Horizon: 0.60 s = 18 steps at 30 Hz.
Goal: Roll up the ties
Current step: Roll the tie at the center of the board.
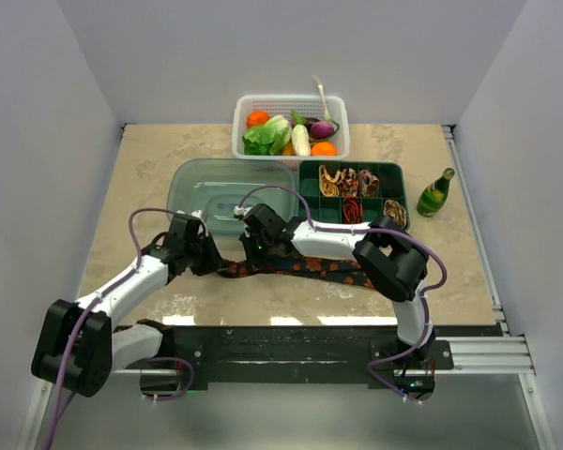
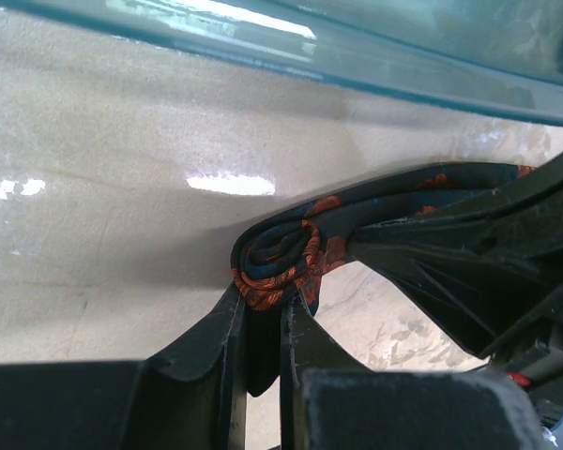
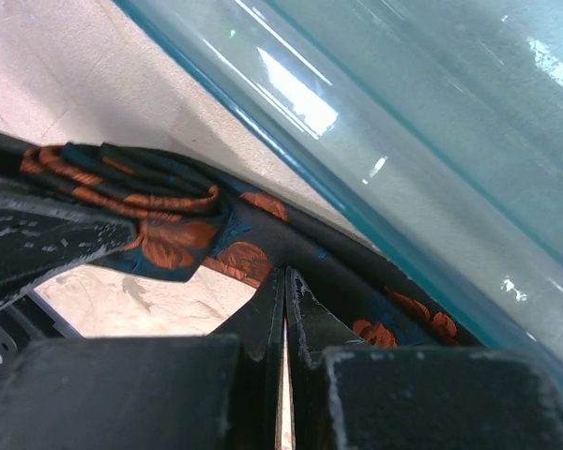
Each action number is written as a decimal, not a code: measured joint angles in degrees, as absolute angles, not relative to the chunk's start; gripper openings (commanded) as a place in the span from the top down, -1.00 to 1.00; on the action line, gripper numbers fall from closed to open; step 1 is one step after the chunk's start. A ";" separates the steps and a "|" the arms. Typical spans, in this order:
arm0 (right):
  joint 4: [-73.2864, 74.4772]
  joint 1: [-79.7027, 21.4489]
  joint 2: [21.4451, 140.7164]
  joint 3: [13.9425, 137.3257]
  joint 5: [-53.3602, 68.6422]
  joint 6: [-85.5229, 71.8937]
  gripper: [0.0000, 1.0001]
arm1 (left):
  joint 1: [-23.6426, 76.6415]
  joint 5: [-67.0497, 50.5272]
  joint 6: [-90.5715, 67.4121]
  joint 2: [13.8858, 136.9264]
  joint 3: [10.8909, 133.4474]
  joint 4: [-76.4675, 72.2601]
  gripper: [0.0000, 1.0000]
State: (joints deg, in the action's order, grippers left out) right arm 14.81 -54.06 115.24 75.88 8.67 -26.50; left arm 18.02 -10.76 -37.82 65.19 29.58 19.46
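A black tie with orange-red motifs (image 1: 310,267) lies across the table in front of the arms. Its left end is wound into a small coil (image 2: 277,258). My left gripper (image 2: 263,305) is shut on that coil from above, at the tie's left end (image 1: 211,258). Just to the right, my right gripper (image 3: 284,274) is shut, its tips pinching the edge of the flat band (image 3: 169,234) beside the coil (image 1: 255,246). Several rolled ties (image 1: 342,180), red and tan patterned, sit in a green divided tray (image 1: 352,217).
A clear teal-tinted plastic box (image 1: 230,192) stands right behind both grippers, its wall close in the wrist views (image 3: 432,112). A white basket of vegetables (image 1: 291,101) is at the back. A green bottle (image 1: 435,193) stands at the right.
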 measured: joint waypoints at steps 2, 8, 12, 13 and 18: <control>14.74 -54.06 115.24 75.90 8.91 -26.24 1.00 | 18.02 -10.59 -37.30 66.30 30.39 19.88 1.00; 14.83 -54.02 114.87 75.90 10.00 -24.82 1.00 | 18.02 -9.08 -36.56 66.52 30.72 20.64 1.00; 15.25 -53.93 113.78 75.92 10.37 -24.03 1.00 | 18.02 -7.20 -35.75 66.85 32.14 22.31 1.00; 15.22 -53.87 113.45 75.96 10.63 -23.92 1.00 | 18.02 -6.81 -35.46 67.05 32.69 22.68 1.00; 14.96 -53.82 113.43 78.00 11.88 -23.44 1.00 | 18.06 -3.88 -33.47 68.86 36.69 26.06 1.00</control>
State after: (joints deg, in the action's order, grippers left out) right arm 14.96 -53.82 113.43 78.00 11.88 -23.44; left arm 18.06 -3.88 -33.47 68.86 36.69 26.06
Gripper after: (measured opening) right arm 0.006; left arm 0.153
